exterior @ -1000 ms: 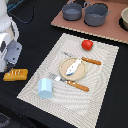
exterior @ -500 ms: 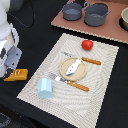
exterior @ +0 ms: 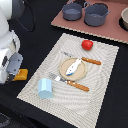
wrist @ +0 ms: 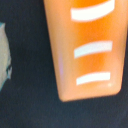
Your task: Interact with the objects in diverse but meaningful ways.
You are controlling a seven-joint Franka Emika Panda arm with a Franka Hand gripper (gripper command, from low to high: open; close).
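Note:
The round red tomato (exterior: pixel 87 44) lies at the far side of the striped placemat (exterior: pixel 100 95). A white-and-blue fish-shaped piece (exterior: pixel 74 66) rests on a tan plate (exterior: pixel 64 73) at the mat's middle. The pale blue cup (exterior: pixel 45 88) stands on the mat's near corner toward the exterior view's left. The orange-yellow ridged bread-like block (exterior: pixel 21 75) (wrist: pixel 92 47) lies on the dark table just off the mat. My gripper (exterior: pixel 11 75) hangs right over the block; its fingers are visible below the arm's white body, and the wrist view shows only the block from close up.
A toy knife (exterior: pixel 85 60) and a toy fork (exterior: pixel 70 82) with orange handles flank the plate. Two grey pots (exterior: pixel 72 11) (exterior: pixel 96 14) stand on a pinkish board (exterior: pixel 107 31) at the back. The white arm fills the exterior view's left edge.
The arm has moved down toward the bread-like block. Everything on the mat stays where it was.

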